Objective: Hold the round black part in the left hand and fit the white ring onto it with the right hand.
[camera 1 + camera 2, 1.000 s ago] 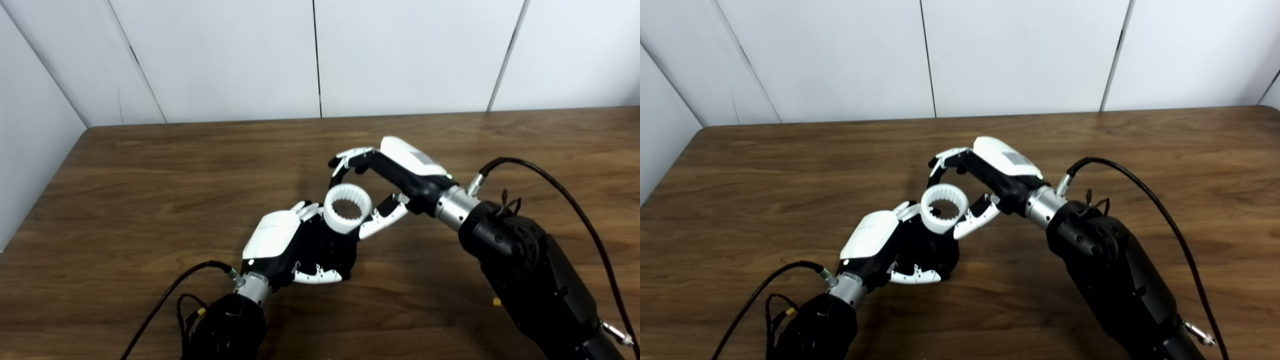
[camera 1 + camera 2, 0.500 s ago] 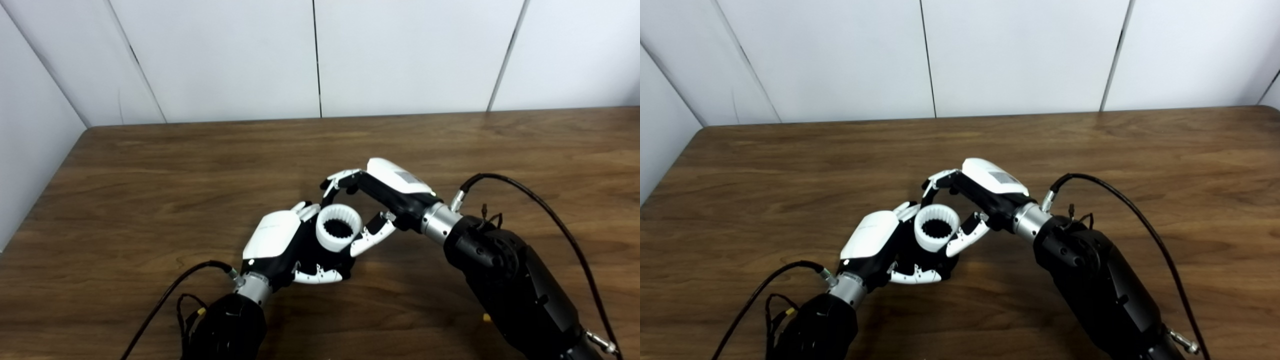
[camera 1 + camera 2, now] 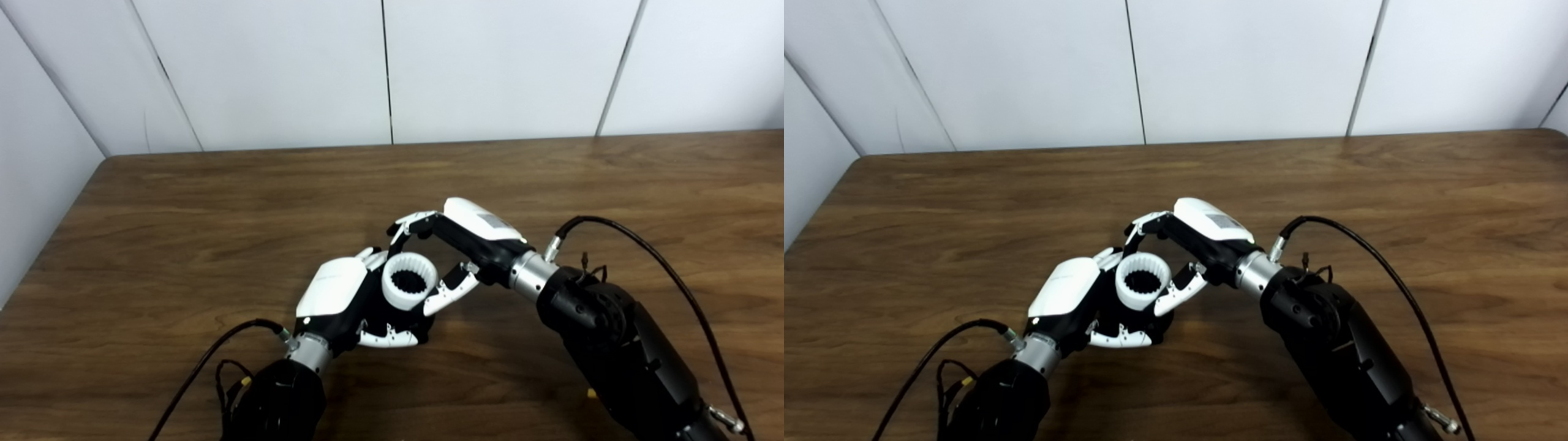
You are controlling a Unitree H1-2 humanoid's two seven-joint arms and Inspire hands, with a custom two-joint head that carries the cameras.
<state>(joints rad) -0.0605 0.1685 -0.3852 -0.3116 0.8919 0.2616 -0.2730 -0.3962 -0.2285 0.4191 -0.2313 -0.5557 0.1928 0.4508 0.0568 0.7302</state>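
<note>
Right robot hand (image 3: 456, 257), pinching white ring (image 3: 409, 288), has dropped down-left since a second ago onto round black part (image 3: 398, 312) cradled by left robot hand (image 3: 352, 300), frame centre; ring looks nearly seated.

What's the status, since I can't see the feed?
Left hand part open around round black part. Right hand shut on toothed white plastic ring, over the part; seating unclear. Nothing in the way.
</note>
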